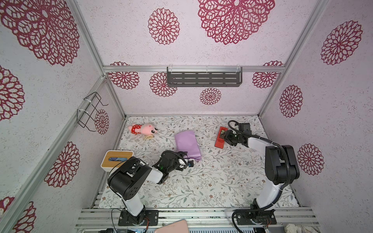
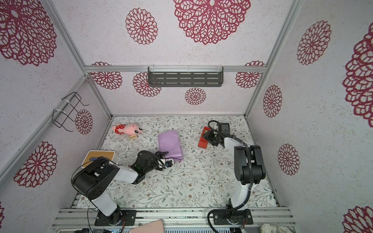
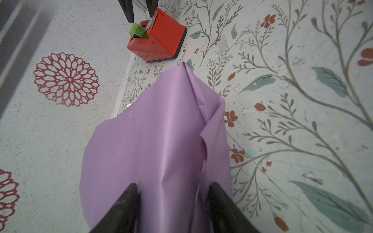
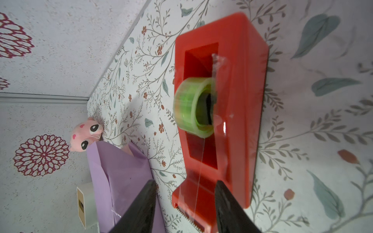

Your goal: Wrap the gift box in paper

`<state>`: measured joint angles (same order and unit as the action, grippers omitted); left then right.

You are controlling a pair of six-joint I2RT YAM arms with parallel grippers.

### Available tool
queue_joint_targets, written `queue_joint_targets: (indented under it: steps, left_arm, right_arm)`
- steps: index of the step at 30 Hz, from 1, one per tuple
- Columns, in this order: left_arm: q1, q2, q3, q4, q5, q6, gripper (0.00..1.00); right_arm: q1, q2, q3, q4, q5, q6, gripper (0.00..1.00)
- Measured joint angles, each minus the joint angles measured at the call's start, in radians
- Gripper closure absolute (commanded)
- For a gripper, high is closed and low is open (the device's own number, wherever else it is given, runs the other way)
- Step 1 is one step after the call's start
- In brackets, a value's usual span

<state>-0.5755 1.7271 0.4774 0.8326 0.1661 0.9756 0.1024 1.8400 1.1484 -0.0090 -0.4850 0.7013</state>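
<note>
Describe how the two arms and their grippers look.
Both arms pair glossy white link covers with bulky black joint housings, on black base plates bolted to aluminium rails. The left arm has thin black wires; the right arm carries a thick black corrugated hose. A small green light glows on the left wrist. The left gripper and right gripper have matte black, tapering wedge-shaped fingers.

The paper (image 1: 186, 144) lies folded into a bundle near the middle of the table (image 1: 201, 181). Right of the paper, well apart from it, stands the tape dispenser (image 1: 221, 139), with the right gripper (image 1: 227, 138) at it on the side away from the paper. Behind and left of the paper lies the plush toy (image 1: 143, 129). Before and left of the paper sits the tissue box (image 1: 116, 159). The left gripper (image 3: 173, 185) rests on the paper's near end.
</note>
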Motion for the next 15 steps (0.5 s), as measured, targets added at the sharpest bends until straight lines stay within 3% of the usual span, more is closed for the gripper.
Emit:
queue_joint_targets:
  steps: [4,15]
  left_arm:
    - [0.0,0.0,0.0,0.0,0.0,0.0,0.42]
    - [0.0,0.0,0.0,-0.001,0.0,0.0,0.42]
  right_arm:
    - [-0.002,0.023,0.001,0.017,-0.029,0.008,0.54]
    - [-0.017,0.071,-0.014,0.143,-0.103,0.112,0.76]
